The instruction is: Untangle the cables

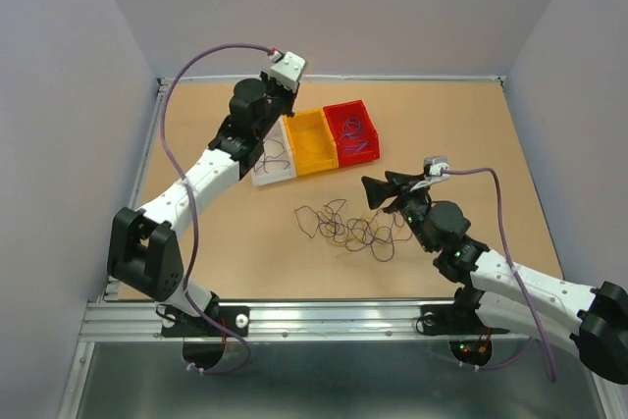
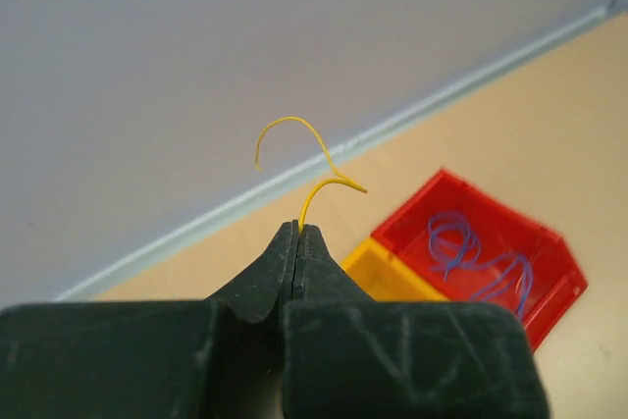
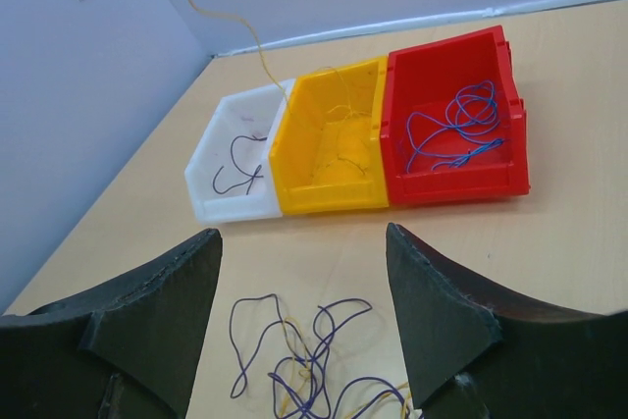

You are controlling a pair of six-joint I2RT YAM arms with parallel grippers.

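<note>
- Right, the left hand (image 2: 298, 233) is pinched tight on a single yellow wire (image 2: 324, 159). Only its own wrist view shows this: the strand sprouts from between the tips and curls up in a hook.
- In the overhead view that grip is hidden. The hand sits tucked under its wrist camera (image 1: 285, 68), raised at the far end of the white bin (image 1: 273, 159).
- The right wrist view adds more. The yellow wire slants down from the top left corner toward the yellow bin (image 3: 329, 134), and its lower end is hard to pick out against the yellow plastic.
- The right hand (image 3: 302, 233) stands wide with nothing in it, just by the right side of the cables (image 1: 353, 228).
- Those cables are a loose tangle of purple, yellow and dark loops on the surface (image 1: 471, 144), in front of the bins.
- Overhead you get the whole tangle; the right wrist view shows only part of it, between the fingers.
- That same view shows the bin contents best: purple wires (image 3: 456, 130) in the red bin (image 1: 351, 132) and a dark wire (image 3: 240, 159) in the white one.
</note>
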